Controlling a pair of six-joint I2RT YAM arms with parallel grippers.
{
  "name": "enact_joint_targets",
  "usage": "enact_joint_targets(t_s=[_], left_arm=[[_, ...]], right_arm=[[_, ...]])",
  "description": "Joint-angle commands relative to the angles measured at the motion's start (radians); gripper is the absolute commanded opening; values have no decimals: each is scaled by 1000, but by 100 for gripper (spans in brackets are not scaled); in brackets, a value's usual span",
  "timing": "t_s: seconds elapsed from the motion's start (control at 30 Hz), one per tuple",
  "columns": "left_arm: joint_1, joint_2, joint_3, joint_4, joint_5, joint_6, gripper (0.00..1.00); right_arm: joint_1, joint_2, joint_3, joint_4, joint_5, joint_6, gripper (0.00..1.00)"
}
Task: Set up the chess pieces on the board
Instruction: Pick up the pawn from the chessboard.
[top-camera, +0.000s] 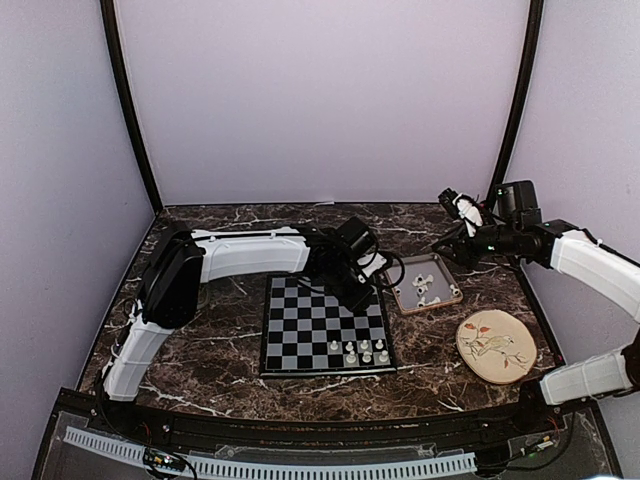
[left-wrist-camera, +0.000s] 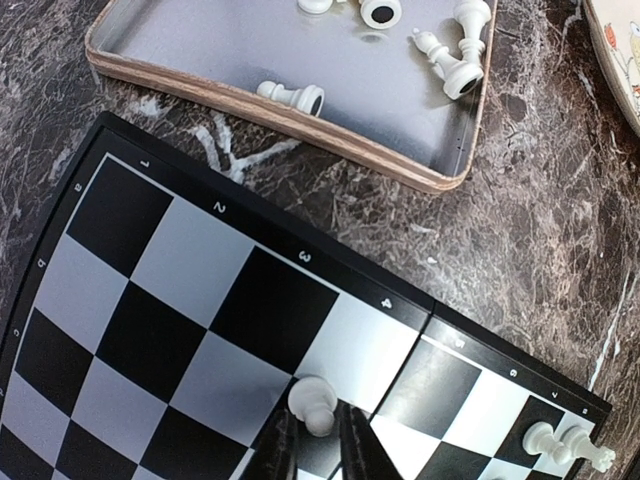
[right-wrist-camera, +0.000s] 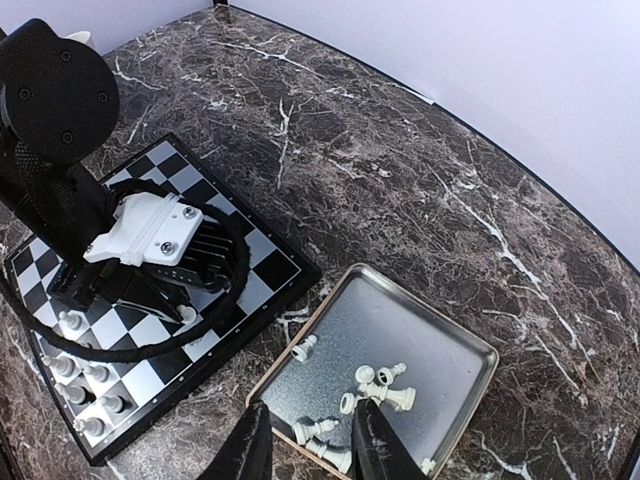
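Right now my left gripper (left-wrist-camera: 320, 447) is closing around an upright white pawn (left-wrist-camera: 317, 403) at the board's (left-wrist-camera: 150, 300) edge nearest the tray (right-wrist-camera: 440, 340) (its long axis vertical). My right gripper (right-wrist-camera: 312, 440), fingers apart and empty, hovers beyond the board, directly above the tray's toppled pieces (right-wrist-camera: 385, 390).

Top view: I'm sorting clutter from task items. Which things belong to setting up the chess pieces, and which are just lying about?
Job: board, chess pieces, tray holding more pieces.
Lying about: round plate with bird drawing.
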Motion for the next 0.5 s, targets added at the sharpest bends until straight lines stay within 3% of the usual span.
enact_joint_targets(t_s=[0.0,0.47], left_arm=[[-6,-4,25,-12,6,3,17],[-4,2,32,15,-2,8,13]], right_arm=[[-5,10,-11,27,-3,-13,28],[-5,25,-9,16,-7,-23,28]])
